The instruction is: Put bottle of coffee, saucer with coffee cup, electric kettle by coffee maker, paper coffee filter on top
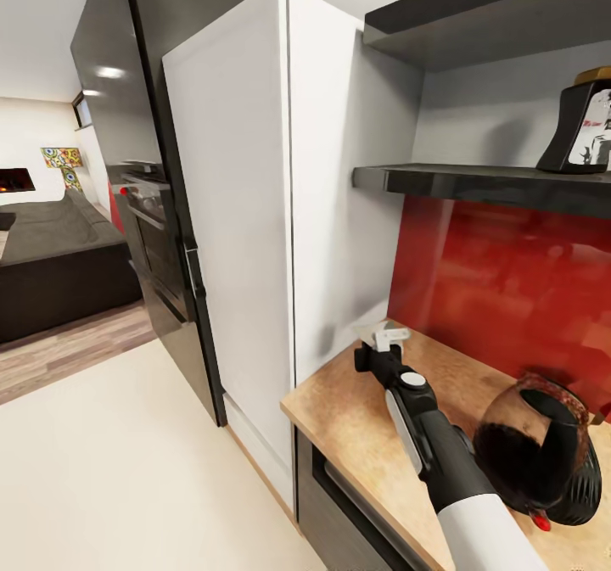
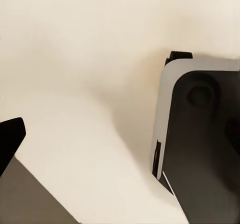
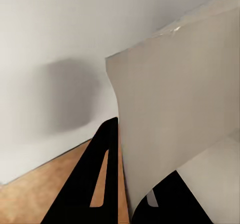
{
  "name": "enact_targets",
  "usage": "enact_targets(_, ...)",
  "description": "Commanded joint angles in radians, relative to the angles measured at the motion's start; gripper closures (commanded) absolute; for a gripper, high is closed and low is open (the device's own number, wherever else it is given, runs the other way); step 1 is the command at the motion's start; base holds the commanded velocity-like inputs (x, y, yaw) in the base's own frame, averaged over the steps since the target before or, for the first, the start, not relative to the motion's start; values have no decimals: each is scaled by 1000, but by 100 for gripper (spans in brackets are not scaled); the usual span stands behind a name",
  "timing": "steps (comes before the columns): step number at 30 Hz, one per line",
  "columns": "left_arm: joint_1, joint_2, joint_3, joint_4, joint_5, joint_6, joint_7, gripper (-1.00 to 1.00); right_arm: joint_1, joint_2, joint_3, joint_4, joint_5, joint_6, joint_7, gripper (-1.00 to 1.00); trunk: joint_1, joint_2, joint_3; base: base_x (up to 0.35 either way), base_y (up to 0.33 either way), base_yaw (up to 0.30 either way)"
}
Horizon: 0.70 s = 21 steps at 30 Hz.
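While clamped on paper coffee filter, right tool over countertop | electric kettle nearby | left tool: cannot tell

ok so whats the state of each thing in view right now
paper coffee filter: held in the right pincer, above the countertop
electric kettle: upright on the countertop, lid on
bottle of coffee: standing on the kitchen shelf

The jar on the shelf is cut off by the head view's right edge, its label unreadable. The kettle partly hides behind the right arm. In the right wrist view, the paper filter covers one finger of the right tool.
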Motion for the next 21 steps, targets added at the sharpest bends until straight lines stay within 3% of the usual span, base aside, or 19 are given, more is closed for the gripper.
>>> enact_targets(1,-1,0,5,1,0,-4,1,-100,-1,0,1,-2,-2,6,-1,100,0,-2,-2,-87,0,0)
enact_targets(9,-1,0,5,-2,2,-45,2,-100,-1,0,1,10,1,5,-1,100,0,-2,-2,-298,9,0)
enact_targets(21,-1,-3,7,-3,6,-49,2,-100,1,1,3,14,1,5,-1,100,0,-2,-2,-336,106,0)
